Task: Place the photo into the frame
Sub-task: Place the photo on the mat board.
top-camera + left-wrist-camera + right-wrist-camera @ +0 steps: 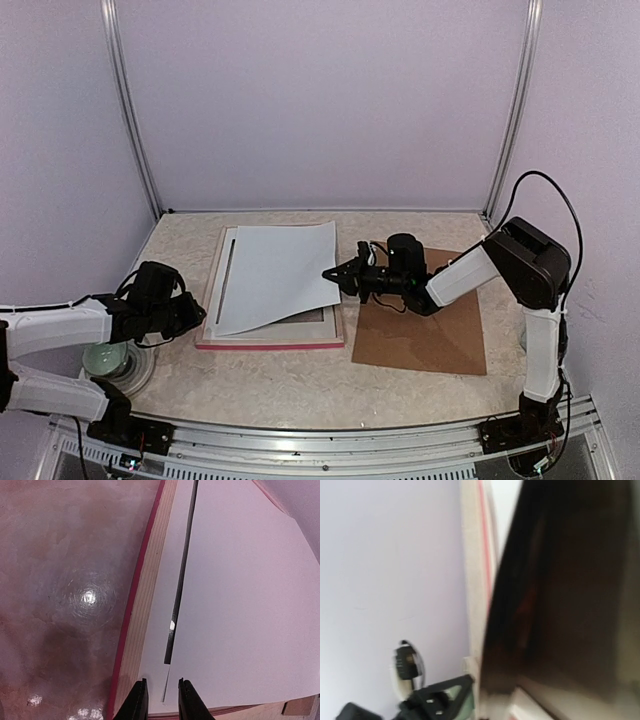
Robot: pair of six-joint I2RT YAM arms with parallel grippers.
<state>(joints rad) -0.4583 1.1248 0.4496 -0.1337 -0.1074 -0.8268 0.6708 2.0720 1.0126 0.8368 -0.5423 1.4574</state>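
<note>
Over frame | right hand pinches photo | dark side wrist-view only | left hand unclear

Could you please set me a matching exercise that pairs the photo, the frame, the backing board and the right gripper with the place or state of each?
Things:
1. photo
2. frame
3. backing board
4. right gripper

Places or states:
A. brown, lying flat, farthest to the right
B. shut on the right edge of a sheet
C. white back facing up, right edge raised
D. pink-red rim, lying flat beneath the sheet

Right pairs: 1-C, 2-D, 3-A, 4-B.
</note>
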